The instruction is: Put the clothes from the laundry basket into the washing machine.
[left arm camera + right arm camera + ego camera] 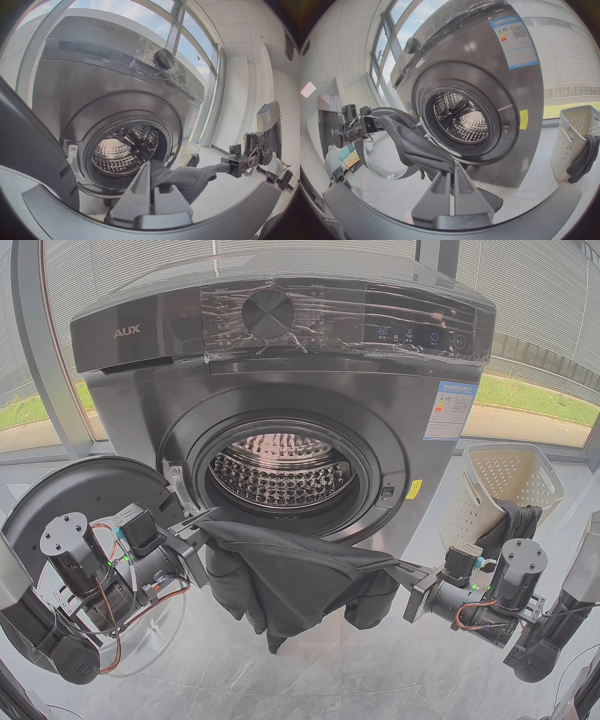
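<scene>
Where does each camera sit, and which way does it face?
Head view: on the head, facing down at the washing machine; left gripper and right gripper hold a black garment.
Left wrist view: on that wrist, facing the drum over the left gripper.
Right wrist view: on that wrist, facing drum and basket over the right gripper.
Shared: both wrist views show drum, garment and each other's gripper.

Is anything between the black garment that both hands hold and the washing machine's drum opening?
Nothing visible. The door is swung open to the robot's left, and the drum opening is free. The black garment hangs between the left hand and right hand, just before it.
</scene>
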